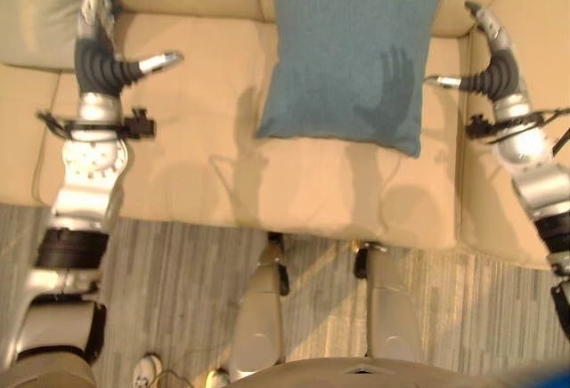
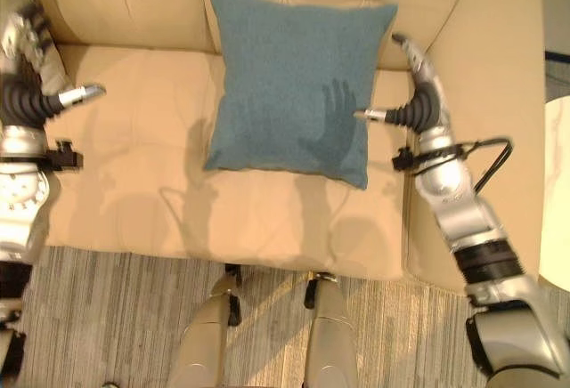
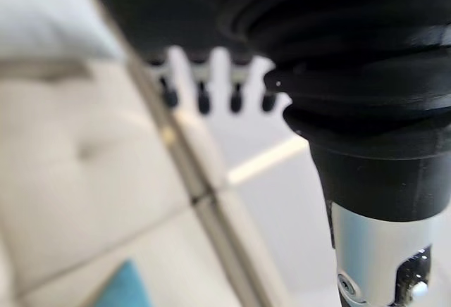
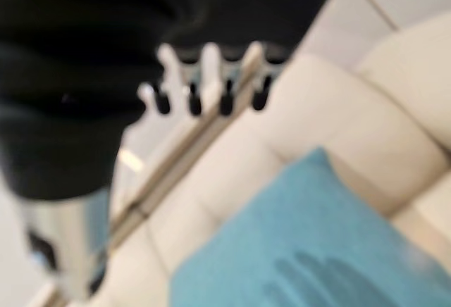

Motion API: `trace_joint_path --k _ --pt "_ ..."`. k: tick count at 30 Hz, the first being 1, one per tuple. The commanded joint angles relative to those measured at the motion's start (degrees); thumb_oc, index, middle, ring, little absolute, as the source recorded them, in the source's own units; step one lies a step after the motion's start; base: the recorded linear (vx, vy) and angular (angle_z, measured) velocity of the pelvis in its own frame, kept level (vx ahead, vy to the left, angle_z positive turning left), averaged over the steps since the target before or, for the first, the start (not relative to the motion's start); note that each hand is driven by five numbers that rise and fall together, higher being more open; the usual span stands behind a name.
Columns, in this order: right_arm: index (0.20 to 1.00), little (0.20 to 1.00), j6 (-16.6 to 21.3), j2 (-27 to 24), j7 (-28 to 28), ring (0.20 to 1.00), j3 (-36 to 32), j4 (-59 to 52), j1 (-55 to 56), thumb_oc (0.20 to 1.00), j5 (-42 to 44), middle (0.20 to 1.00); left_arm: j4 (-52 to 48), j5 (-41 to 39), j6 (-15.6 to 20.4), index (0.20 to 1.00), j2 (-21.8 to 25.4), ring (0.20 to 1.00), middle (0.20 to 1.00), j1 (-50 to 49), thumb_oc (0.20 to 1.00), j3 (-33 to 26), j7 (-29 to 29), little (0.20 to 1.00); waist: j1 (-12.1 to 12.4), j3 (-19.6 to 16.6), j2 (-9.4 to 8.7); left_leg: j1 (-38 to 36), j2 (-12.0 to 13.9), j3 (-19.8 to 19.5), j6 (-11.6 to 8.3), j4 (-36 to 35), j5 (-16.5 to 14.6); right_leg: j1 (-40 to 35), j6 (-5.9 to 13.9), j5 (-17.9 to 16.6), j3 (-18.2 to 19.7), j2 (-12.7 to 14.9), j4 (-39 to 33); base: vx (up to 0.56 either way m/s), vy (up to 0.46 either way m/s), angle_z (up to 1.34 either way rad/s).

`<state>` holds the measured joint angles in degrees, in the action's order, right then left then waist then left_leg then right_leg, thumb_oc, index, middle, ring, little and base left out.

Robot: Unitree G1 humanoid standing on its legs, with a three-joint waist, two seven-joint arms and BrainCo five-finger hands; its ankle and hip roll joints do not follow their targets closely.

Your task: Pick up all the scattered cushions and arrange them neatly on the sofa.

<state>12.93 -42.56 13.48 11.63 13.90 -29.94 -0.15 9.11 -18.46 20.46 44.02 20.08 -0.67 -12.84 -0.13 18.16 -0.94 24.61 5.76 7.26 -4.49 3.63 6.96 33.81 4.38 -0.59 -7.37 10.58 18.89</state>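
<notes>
The blue cushion (image 1: 352,50) leaned against the sofa (image 1: 196,165) backrest at 12 o'clock. The left hand (image 1: 100,45), at 10 o'clock, and the right hand (image 1: 492,54), at 2 o'clock, hovered with straight fingers, holding nothing.

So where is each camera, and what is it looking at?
Left eye view: on the robot's head, looking down at the beige sofa and the blue cushion; both arms show, with the left hand and right hand open.
Right eye view: beside it on the head, same scene seen from slightly to one side.
Left wrist view: on the left wrist, looking past straight fingers at the sofa back.
Right wrist view: on the right wrist, looking past its fingers at the cushion.
All four share the cushion and sofa.
</notes>
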Motion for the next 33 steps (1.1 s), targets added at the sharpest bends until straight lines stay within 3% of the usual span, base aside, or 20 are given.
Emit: trace_joint_path --k 1,7,10,14,15,18,22,24,25,26,27,30,33 --pt "1.0 1.0 2.72 1.18 -2.01 1.0 -0.61 -1.95 4.04 1.0 -0.6 1.0 -0.81 2.16 0.91 1.0 -0.35 1.0 1.0 -4.61 1.0 -0.3 3.2 1.0 -0.93 -5.51 -1.51 -0.58 0.04 0.53 -1.39 -0.21 -3.4 -6.97 4.21 -0.1 -2.01 0.26 -7.89 0.09 0.033 0.03" --pt "1.0 1.0 2.86 7.59 -4.84 1.0 -2.83 1.52 19.4 1.0 -2.85 1.0 9.85 12.21 -2.46 1.0 -8.41 1.0 1.0 -18.82 1.0 2.21 5.14 1.0 -2.04 -8.67 -0.98 -9.92 0.84 1.21 -1.29 -4.76 -2.69 -15.12 4.59 1.0 -3.71 -0.32 -9.09 0.09 0.035 -0.01" --pt "1.0 1.0 1.85 10.47 -6.96 1.0 -2.11 7.75 26.19 1.0 -4.69 1.0 21.68 14.93 -5.03 1.0 -13.47 1.0 1.0 -23.54 1.0 2.64 6.0 1.0 -2.57 -10.12 -1.21 -14.97 1.27 2.02 -1.12 -5.75 -3.28 -19.88 4.78 1.6 -3.71 -1.26 -10.14 0.07 0.01 0.0" --pt "1.0 1.0 1.32 11.87 -7.88 1.0 -0.3 14.87 29.38 1.0 -8.17 1.0 31.21 18.52 -6.32 1.0 -16.15 1.0 1.0 -25.65 1.0 3.41 6.96 1.0 -2.84 -11.87 -1.49 -17.91 1.35 2.64 -1.05 -5.94 -4.1 -23.21 4.84 1.9 -3.71 -2.2 -11.96 0.04 -0.012 -0.09" --pt "1.0 1.0 0.4 12.91 -7.95 1.0 1.23 21.28 31.01 1.0 -10.53 1.0 39.07 17.7 -7.41 1.0 -18.83 1.0 1.0 -26.22 1.0 2.63 7.47 1.0 -2.89 -12.8 -1.76 -19.99 1.59 2.94 -1.27 -5.74 -4.79 -25.66 4.76 2.65 -3.72 -2.86 -12.71 0.04 -0.055 -0.12" --pt "1.0 1.0 -0.73 15.13 -8.65 1.0 2.2 28.79 33.27 1.0 -11.57 1.0 48.15 20.39 -8.71 1.0 -20.68 1.0 1.0 -26.13 1.0 3.32 7.5 1.0 -3.07 -13.69 -2.21 -22.09 2.24 3.48 -1.81 -5.2 -5.2 -29.18 4.22 3.98 -3.79 -4.06 -13.81 0.04 -0.082 -0.05" --pt "1.0 1.0 -1.65 17.33 -8.98 1.0 2.63 34.94 35.05 1.0 -11.55 1.0 52.87 21.42 -9.68 1.0 -22.08 1.0 1.0 -26.58 1.0 3.87 7.72 1.0 -3.26 -13.95 -2.68 -23.48 3.49 4.06 -2.69 -5.08 -4.54 -32.54 3.46 4.97 -3.99 -5.55 -16.13 0.0 -0.095 0.03" --pt "1.0 1.0 -2.26 18.24 -8.66 1.0 2.88 39.11 35.29 1.0 -11.11 1.0 54.28 21.99 -10.11 1.0 -22.65 1.0 1.0 -26.25 1.0 4.8 7.51 1.0 -3.34 -13.72 -2.87 -21.82 4.5 3.9 -3.99 -3.83 -2.5 -33.96 3.0 5.26 -4.37 -6.5 -18.62 -0.14 -0.082 0.12" --pt "1.0 1.0 -2.87 18.89 -8.46 1.0 3.2 41.72 34.92 1.0 -10.75 1.0 54.86 21.94 -10.17 1.0 -23.18 1.0 1.0 -25.43 1.0 5.71 7.65 1.0 -3.31 -13.32 -3.22 -20.0 4.32 3.3 -3.68 -1.22 -3.07 -33.65 2.49 4.93 -4.3 -6.47 -19.13 -0.25 -0.064 0.19" --pt "1.0 1.0 -3.29 19.17 -8.63 1.0 3.46 43.34 34.82 1.0 -10.84 1.0 55.08 21.92 -10.34 1.0 -23.55 1.0 1.0 -25.28 1.0 6.0 7.82 1.0 -3.32 -13.07 -3.65 -20.04 3.4 2.68 -2.87 1.32 -5.87 -33.39 2.25 4.53 -4.32 -5.91 -18.96 -0.21 -0.034 0.24" --pt "1.0 1.0 -3.28 19.19 -8.62 1.0 3.45 43.37 34.79 1.0 -10.84 1.0 55.08 21.92 -10.34 1.0 -23.54 1.0 1.0 -25.25 1.0 6.0 7.82 1.0 -3.4 -13.2 -3.66 -19.78 3.36 2.6 -2.82 1.36 -5.78 -33.2 2.26 4.44 -4.39 -5.87 -18.98 -0.15 -0.016 0.11" --pt "1.0 1.0 -4.69 20.25 -9.06 1.0 3.38 48.84 34.85 1.0 -11.66 1.0 56.2 22.07 -10.56 1.0 -24.91 1.0 1.0 -25.03 1.0 6.65 8.73 1.0 -4.58 -13.11 -4.73 -21.3 -0.48 2.4 -1.32 14.21 -14.38 -31.76 1.91 2.49 -4.35 -4.01 -18.04 -0.2 0.045 0.18" --pt "1.0 1.0 -5.09 20.84 -9.6 1.0 2.59 50.32 35.32 1.0 -11.42 1.0 56.61 21.96 -10.45 1.0 -25.71 1.0 1.0 -24.83 1.0 6.79 9.33 1.0 -5.97 -14.2 -4.11 -25.29 -2.45 1.98 -1.42 17.55 -16.41 -30.56 2.1 0.84 -4.29 -3.87 -17.77 -0.11 0.126 0.09"
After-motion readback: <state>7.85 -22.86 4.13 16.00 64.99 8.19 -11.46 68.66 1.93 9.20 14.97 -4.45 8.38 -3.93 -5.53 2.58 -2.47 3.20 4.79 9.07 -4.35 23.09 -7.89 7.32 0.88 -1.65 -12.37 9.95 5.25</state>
